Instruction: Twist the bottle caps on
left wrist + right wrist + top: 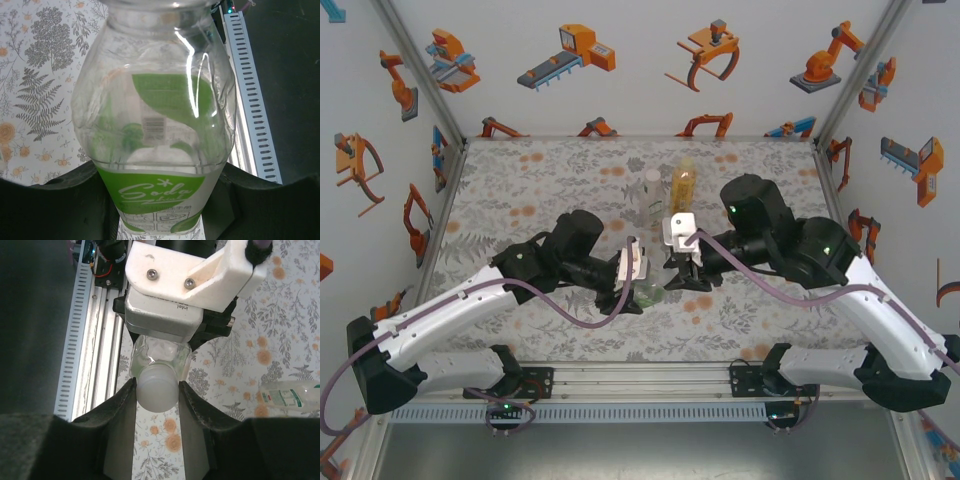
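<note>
My left gripper (160, 210) is shut on the short green-tinted bottle (155, 115), its dark fingers pressing the green "Soda" label from both sides. In the top view this bottle (653, 294) sits low at the table's middle, between the left gripper (638, 290) and the right gripper (678, 270). The right gripper (157, 394) is shut on a pale round cap (156, 384) that sits on the bottle's neck (160, 356). The clear bottle (651, 196) and the amber bottle (682, 184) stand upright behind, side by side.
The floral table cloth (520, 190) covers the table inside printed walls. The aluminium rail (640, 378) runs along the near edge, well below both grippers. The left wrist's white camera mount (170, 295) hangs just past the held bottle. A clear labelled bottle (292, 395) shows at the right.
</note>
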Controlling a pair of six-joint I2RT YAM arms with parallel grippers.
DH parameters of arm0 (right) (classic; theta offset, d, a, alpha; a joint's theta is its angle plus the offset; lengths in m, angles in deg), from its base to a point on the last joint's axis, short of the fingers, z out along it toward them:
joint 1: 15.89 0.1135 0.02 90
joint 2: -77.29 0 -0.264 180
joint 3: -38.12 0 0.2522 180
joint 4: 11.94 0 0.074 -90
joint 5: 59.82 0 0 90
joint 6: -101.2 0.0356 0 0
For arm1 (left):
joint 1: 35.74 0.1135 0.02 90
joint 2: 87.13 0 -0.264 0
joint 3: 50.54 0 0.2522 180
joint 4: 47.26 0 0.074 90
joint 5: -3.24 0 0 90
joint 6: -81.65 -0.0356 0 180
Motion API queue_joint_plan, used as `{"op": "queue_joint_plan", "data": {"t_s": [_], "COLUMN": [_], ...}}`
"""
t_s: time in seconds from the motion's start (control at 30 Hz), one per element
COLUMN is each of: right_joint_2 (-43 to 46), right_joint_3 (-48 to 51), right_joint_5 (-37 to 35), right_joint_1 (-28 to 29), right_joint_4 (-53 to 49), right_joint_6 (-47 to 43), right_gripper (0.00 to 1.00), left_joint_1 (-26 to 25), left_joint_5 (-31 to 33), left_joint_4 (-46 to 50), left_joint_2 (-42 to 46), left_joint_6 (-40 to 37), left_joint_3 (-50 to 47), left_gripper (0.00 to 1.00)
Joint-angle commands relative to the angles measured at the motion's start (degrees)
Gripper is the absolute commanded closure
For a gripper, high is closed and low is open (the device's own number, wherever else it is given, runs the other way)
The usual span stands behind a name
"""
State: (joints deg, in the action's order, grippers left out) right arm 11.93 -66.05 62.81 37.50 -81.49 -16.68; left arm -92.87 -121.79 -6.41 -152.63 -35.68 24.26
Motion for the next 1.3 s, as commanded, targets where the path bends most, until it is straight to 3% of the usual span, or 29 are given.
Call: {"op": "queue_joint_plan", "data": {"t_s": [0.0, 0.17, 0.3, 0.47, 0.53, 0.77, 1.0, 1.1, 1.27], "right_joint_2": [1.22, 2.93, 2.44, 2.54, 2.82, 5.43, 5.48, 6.57, 6.91], "right_joint_3": [2.35, 7.34, 9.56, 15.20, 17.30, 19.07, 13.24, 10.42, 4.97], "right_joint_5": [-2.85, -14.02, -25.56, -27.94, -28.15, -34.81, -31.77, -30.54, -29.25], "right_joint_1": [0.14, 0.14, 0.14, -0.75, -1.11, -1.39, -1.43, -1.44, -1.40], "right_joint_4": [3.32, 10.26, 8.51, 8.23, 8.31, 8.84, 14.33, 13.47, 7.65], "right_joint_6": [9.69, 36.02, 63.02, 96.72, 103.31, 103.93, 79.79, 70.36, 52.67], "right_gripper": [0.82, 0.97, 0.98, 1.00, 1.00, 1.00, 0.52, 0.39, 0.35], "left_joint_1": [-0.09, -0.09, -0.09, -0.09, -0.09, -0.09, -0.07, -0.09, -0.06], "left_joint_5": [0.56, 8.24, 13.10, 14.58, 15.13, 14.31, 10.29, 9.39, 6.65], "left_joint_4": [-2.48, -7.25, -11.44, -13.17, -13.75, -13.04, -10.72, -10.05, -7.80], "left_joint_2": [0.51, 0.92, 0.69, -1.31, -1.98, -3.34, -3.72, -3.42, -2.98], "left_joint_6": [0.35, 1.36, 1.78, 1.56, 1.45, 0.89, -0.53, -0.55, -1.80], "left_joint_3": [1.40, -1.27, -2.84, -1.95, -1.63, -0.40, 0.11, 0.05, 0.41], "left_gripper": [1.00, 1.00, 1.00, 1.00, 1.00, 1.00, 1.00, 1.00, 1.00]}}
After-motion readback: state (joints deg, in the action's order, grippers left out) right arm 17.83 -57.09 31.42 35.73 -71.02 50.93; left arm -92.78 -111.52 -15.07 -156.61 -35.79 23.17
